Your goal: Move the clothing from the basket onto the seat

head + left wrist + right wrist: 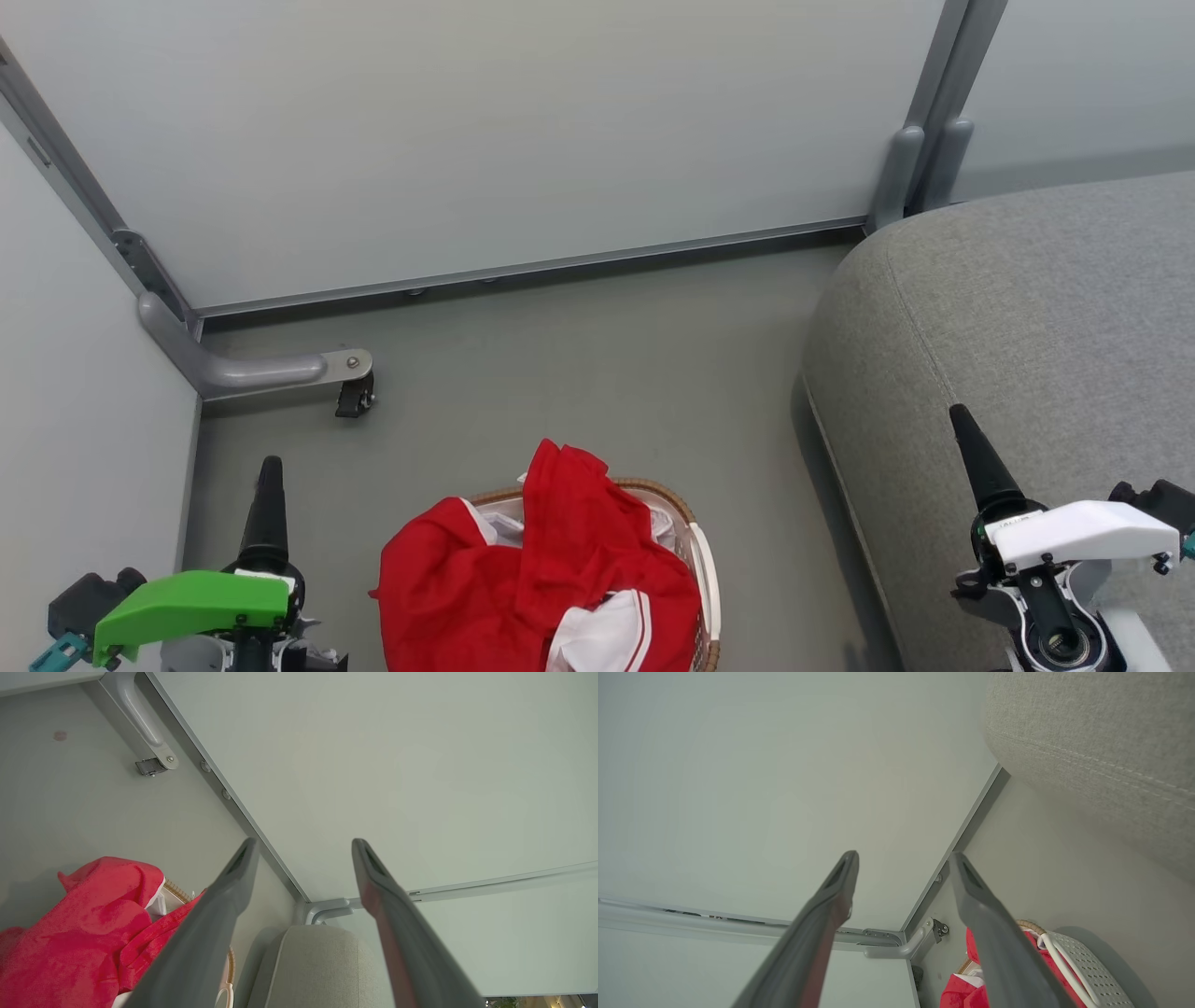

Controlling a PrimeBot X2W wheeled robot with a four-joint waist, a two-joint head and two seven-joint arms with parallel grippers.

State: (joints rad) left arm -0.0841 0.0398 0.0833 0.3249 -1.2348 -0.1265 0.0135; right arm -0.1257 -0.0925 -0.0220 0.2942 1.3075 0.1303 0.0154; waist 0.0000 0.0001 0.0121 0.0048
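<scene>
1. The head view takes in the whole layout: the clothing [523, 579] lies heaped in the basket [702, 569] and spills over its left rim. The basket stands on the floor [579, 373] just left of the seat [1027, 308]
2. In that view each tool appears edge-on as a single dark finger, so the gap cannot be read there. The wrist views show it: the left tool [304, 844] has its fingers spread wide with nothing between them, and the right tool [903, 855] is the same
3. The head view places the left tool over the floor to the left of the basket and the right tool over the seat
4. The right wrist view shows the basket's perforated white side and a white handle loop, which the head view barely shows. The left wrist view shows a bit of woven rim beneath the red fabric
5. The bottom edge of the head view cuts off the basket's near part. The fabric hides most of the inside of the basket, and any lettering on it is too unclear to read
</scene>
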